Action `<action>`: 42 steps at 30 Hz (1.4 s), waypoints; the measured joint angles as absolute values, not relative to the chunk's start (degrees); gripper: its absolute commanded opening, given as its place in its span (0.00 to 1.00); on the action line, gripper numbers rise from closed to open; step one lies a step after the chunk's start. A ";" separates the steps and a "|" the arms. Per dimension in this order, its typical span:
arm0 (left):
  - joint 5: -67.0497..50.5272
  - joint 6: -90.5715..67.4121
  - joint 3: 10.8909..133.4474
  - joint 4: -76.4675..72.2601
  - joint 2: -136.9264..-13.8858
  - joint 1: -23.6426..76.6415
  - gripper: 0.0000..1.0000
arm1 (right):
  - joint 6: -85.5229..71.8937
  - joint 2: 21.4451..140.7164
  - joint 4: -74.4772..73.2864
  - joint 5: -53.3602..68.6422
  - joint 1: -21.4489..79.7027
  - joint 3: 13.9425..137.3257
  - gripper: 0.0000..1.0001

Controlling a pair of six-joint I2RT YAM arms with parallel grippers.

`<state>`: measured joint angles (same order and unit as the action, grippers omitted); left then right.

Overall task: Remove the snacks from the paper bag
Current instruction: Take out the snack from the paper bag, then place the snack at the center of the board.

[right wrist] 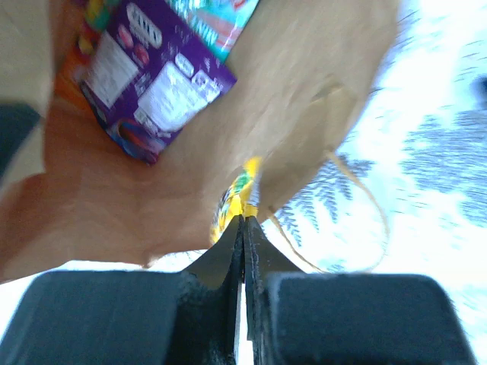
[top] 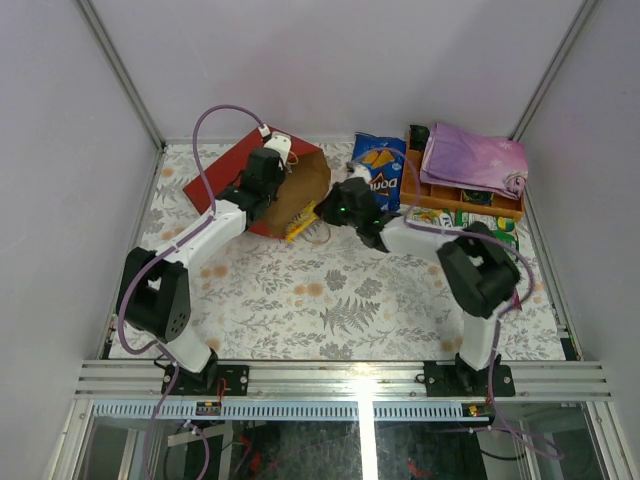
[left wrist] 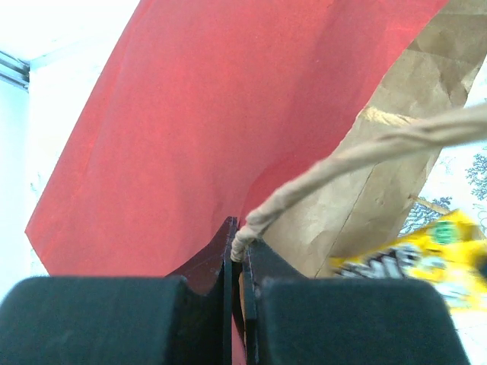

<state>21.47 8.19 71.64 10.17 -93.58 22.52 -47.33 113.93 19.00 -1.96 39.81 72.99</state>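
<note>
The paper bag [top: 232, 172] lies on its side, red outside, its brown mouth [top: 303, 188] facing right. My left gripper [top: 272, 162] is shut on the bag's string handle [left wrist: 365, 152] at the upper rim, right at the fingertips [left wrist: 242, 237], and holds the red wall [left wrist: 190, 137] up. My right gripper [top: 328, 208] is at the mouth, shut on the edge of a small yellow pack [right wrist: 234, 199] that sticks out of the bag [top: 299, 224]. Deeper inside lie a purple pack [right wrist: 152, 84] and a teal pack [right wrist: 217, 19]. A blue Doritos bag [top: 378, 168] lies outside on the table.
An orange wooden tray [top: 452, 195] stands at the back right with a folded purple cloth [top: 475, 158] on it. A green pack [top: 492, 222] lies in front of the tray. The bag's lower string handle [right wrist: 367, 205] loops over the floral tablecloth [top: 330, 300].
</note>
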 measured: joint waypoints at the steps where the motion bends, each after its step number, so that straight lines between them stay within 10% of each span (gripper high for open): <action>1: 21.47 8.19 71.64 10.17 -93.60 22.52 0.00 | -47.83 110.32 20.49 -1.80 38.79 69.38 0.00; 42: 22.52 8.19 71.66 10.33 -95.15 22.79 0.00 | -42.11 93.95 15.79 4.64 27.57 50.92 0.00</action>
